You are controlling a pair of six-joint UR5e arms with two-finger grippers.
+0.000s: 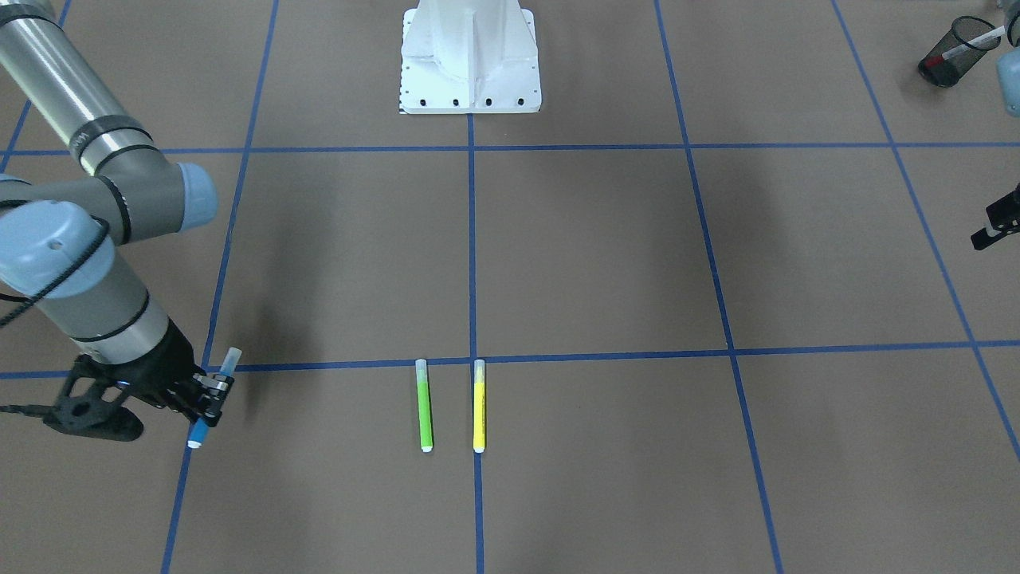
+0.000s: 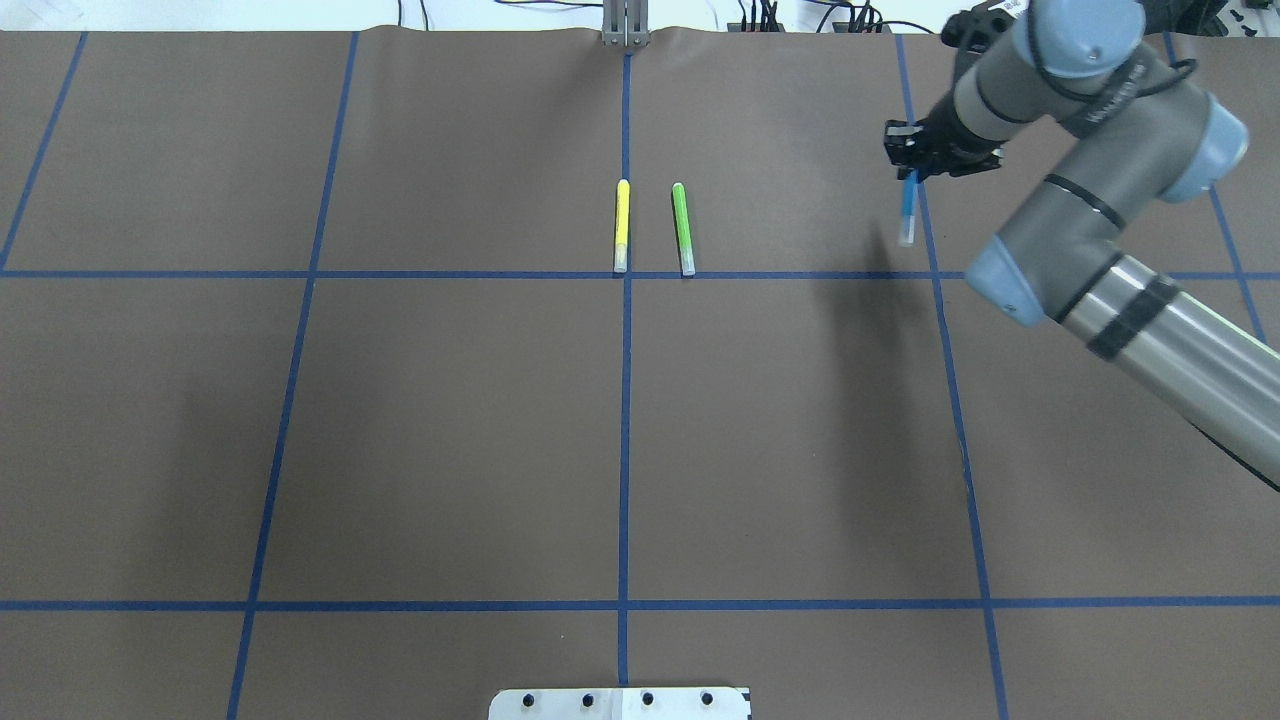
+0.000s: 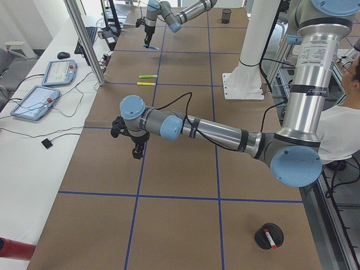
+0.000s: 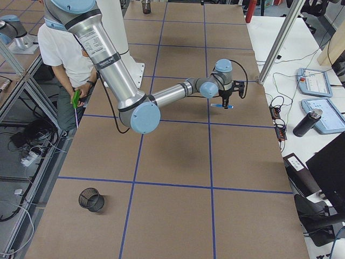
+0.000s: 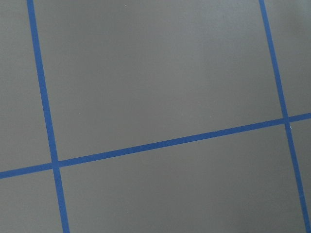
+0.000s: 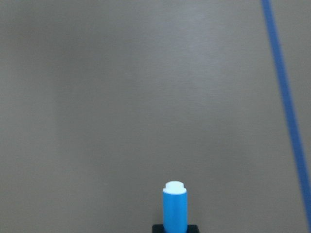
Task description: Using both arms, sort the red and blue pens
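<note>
The right tool (image 1: 210, 396) is clamped on the blue pen (image 2: 908, 210), tilted above the table (image 2: 450, 430), well apart from the green pen (image 2: 683, 228) and yellow pen (image 2: 622, 225). The left tool (image 3: 136, 151): apart or together, can't tell. The red pen (image 3: 271, 237) sits in a mesh cup (image 3: 260, 239). Danger: a narrow pinch, so a fast swing could pivot the pen into the rim of the other cup (image 4: 91, 200).

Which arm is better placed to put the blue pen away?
The right arm, probably: its fingers grip the blue pen, and the empty-looking mesh cup stands on its side. The left arm is on the other side.
</note>
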